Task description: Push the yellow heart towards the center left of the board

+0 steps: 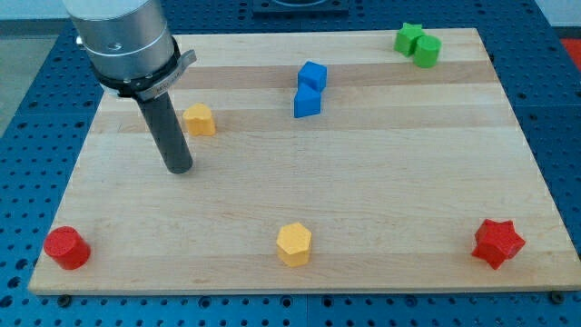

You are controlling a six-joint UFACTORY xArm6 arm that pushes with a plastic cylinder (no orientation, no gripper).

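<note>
Yellow heart (200,119) sits just beside my tip (179,170), a little up and to the view's right of it, not touching as far as I can tell. It looks like a small, hard, light block, so I think it will slide easily on the smooth wooden board (381,200) — and it may spin away if I push it off its middle. I have no hand to grab with; my tip is just a dark rod and it holds nothing, so I can only push. The best place to push, I think, is the heart's far side, the one away from my tip. Other blocks are well apart from my tip: two blue blocks (310,89), a green pair (417,44), a yellow hexagon (294,243), a red star (497,242) and a red round block (66,247). None of them stands in the way.
</note>
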